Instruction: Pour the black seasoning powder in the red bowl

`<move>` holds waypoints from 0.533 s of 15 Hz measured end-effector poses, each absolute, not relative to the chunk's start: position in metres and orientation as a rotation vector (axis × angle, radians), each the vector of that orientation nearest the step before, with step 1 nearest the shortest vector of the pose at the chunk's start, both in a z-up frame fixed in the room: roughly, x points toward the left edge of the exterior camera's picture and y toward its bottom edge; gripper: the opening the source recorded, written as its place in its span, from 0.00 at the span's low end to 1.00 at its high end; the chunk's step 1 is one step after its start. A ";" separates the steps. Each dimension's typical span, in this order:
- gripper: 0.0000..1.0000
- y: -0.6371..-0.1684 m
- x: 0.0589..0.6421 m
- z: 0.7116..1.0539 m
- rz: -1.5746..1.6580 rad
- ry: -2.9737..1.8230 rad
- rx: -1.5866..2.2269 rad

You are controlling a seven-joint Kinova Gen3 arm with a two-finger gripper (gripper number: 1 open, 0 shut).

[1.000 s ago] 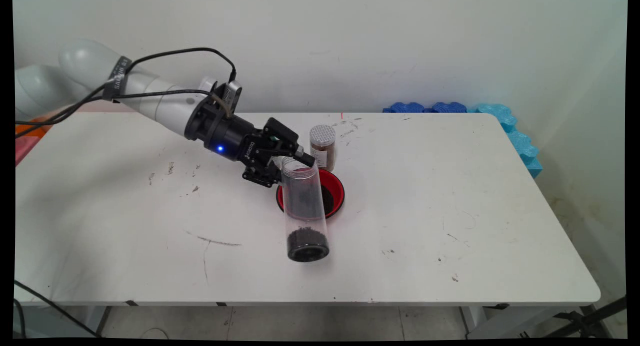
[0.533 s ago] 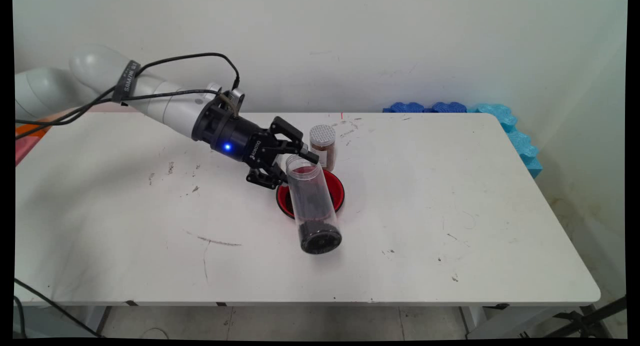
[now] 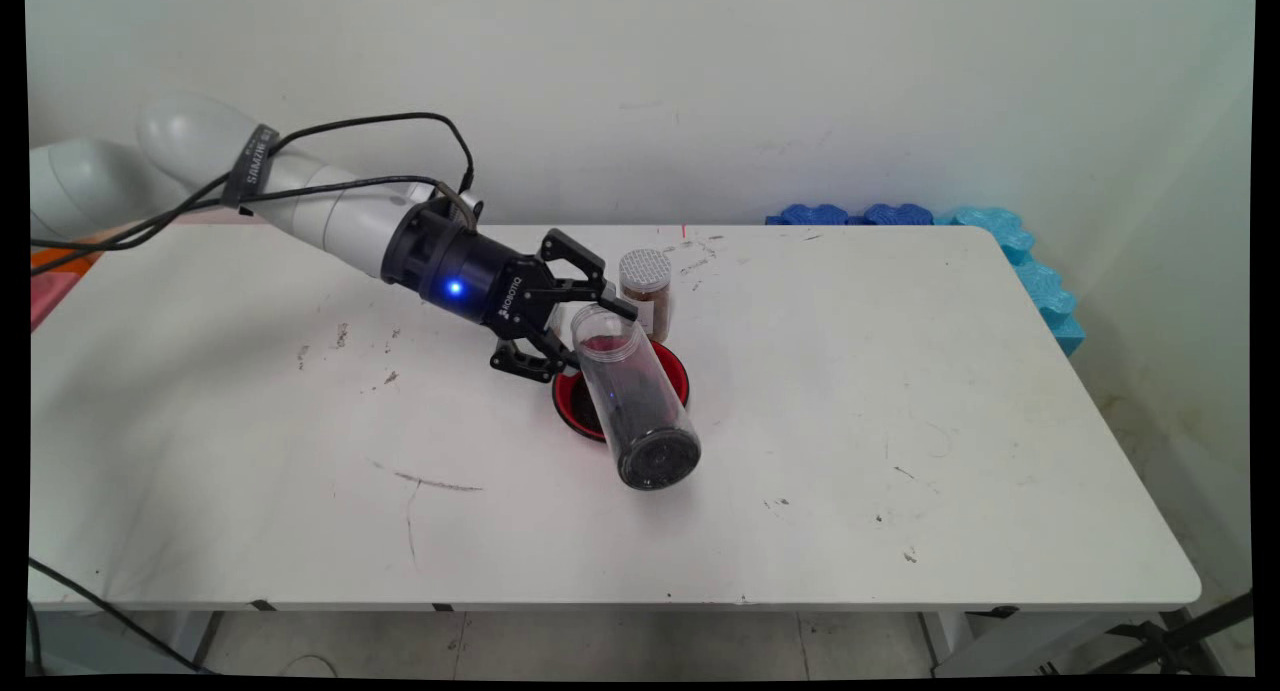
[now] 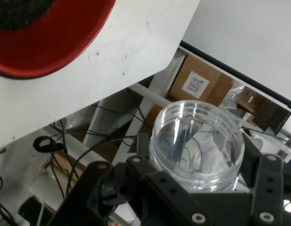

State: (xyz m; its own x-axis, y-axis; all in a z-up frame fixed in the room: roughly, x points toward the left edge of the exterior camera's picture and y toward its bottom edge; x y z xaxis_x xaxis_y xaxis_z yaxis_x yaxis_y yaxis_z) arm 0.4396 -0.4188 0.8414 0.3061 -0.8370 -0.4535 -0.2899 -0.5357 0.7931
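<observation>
Main view: the black gripper grasps a clear plastic jar near its open mouth. The jar is lifted and tilted, its closed bottom pointing down toward the camera, with dark granules gathered in that lower end. It hangs over a red bowl that stands on the white table and holds some dark material. Just behind the bowl stands a small spice jar with a perforated silver lid and brown contents. Blue foam pieces lie at the table's far right corner.

Hand view: the gripper clasps the clear plastic jar, whose open rim faces the camera. The red bowl fills the upper left, resting on the white table. Cardboard boxes show beyond the table edge.
</observation>
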 end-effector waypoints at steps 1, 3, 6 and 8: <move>0.00 -0.418 0.440 0.841 -1.217 -0.977 2.001; 0.00 -0.416 0.440 0.841 -1.242 -0.936 2.025; 0.00 -0.415 0.441 0.840 -1.277 -0.875 2.059; 0.00 -0.415 0.441 0.840 -1.298 -0.837 2.079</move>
